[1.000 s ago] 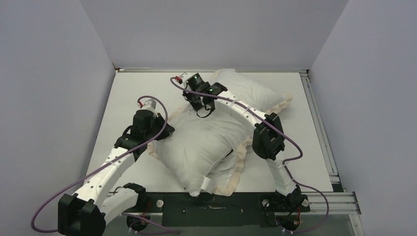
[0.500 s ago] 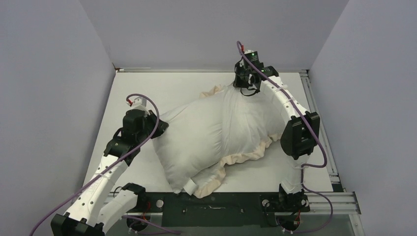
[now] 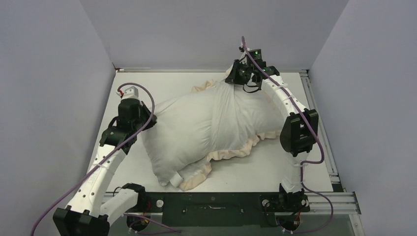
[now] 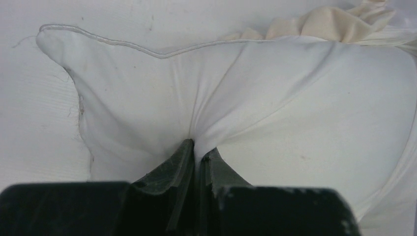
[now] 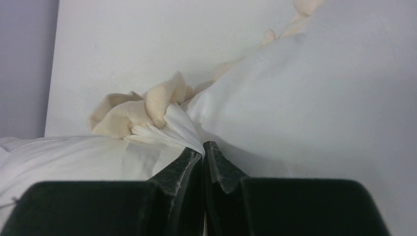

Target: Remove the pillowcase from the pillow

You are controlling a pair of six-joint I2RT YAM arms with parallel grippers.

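The plump white pillow (image 3: 172, 135) lies slantwise across the table, its small tag (image 3: 175, 178) at the near end. The pillowcase (image 3: 241, 115), white face up, covers its far right half, and the cream frill (image 3: 228, 153) hangs along the near side. My left gripper (image 3: 150, 119) is shut on a pinch of the pillow's bare left side (image 4: 147, 88); its fingertips (image 4: 198, 147) meet on the fabric. My right gripper (image 3: 230, 77) is raised at the far end, shut on the pillowcase (image 5: 172, 125) by its frill (image 5: 137, 105); its fingertips (image 5: 203, 147) are closed. The grey plush face is hidden.
Grey walls close in the white table (image 3: 162, 86) on three sides. A metal rail (image 3: 319, 128) runs along the right edge. The black base plate (image 3: 211, 204) holding both arm bases lies along the near edge.
My right gripper went from the table's middle to the far right, pulling the pillowcase up and back. My left gripper drew the pillow's side leftward. The bundle is now stretched between them.
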